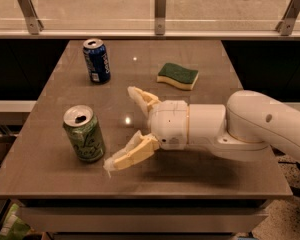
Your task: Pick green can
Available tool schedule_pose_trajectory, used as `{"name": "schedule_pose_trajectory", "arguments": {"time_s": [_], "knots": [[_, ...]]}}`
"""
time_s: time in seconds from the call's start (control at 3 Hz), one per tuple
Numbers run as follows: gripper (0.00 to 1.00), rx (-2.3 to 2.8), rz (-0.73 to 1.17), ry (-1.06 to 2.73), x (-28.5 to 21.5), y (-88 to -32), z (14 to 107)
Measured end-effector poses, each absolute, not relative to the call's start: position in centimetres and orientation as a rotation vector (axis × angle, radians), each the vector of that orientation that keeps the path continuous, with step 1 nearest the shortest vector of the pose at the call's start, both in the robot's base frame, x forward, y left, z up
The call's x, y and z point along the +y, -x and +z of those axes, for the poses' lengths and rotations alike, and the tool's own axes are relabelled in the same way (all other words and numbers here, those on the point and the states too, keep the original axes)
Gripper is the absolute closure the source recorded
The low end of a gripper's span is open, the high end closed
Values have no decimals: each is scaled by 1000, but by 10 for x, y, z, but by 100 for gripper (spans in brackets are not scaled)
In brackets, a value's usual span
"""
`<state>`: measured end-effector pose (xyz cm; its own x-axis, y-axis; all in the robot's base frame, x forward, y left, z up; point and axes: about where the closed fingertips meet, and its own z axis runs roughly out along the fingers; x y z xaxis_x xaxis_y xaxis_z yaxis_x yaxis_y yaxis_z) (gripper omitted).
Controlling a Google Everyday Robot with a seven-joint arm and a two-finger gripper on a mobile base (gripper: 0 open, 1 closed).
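The table runs from a near edge to a far edge under a glass railing. The green can stands upright on the near left part, close to the left edge. The gripper reaches in from the right, just right of the can, its two fingers spread wide and holding nothing. The nearer fingertip lies just beside the can's base. Bare tabletop lies behind the can; the blue can at far left and the sponge at far centre are both well apart from it.
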<state>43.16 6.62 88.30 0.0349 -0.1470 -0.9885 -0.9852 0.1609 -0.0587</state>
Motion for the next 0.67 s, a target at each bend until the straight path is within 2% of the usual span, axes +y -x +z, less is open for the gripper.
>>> {"name": "schedule_pose_trajectory", "arguments": {"time_s": [0.67], "knots": [[0, 1348, 1009, 1191, 97, -434, 881]]}}
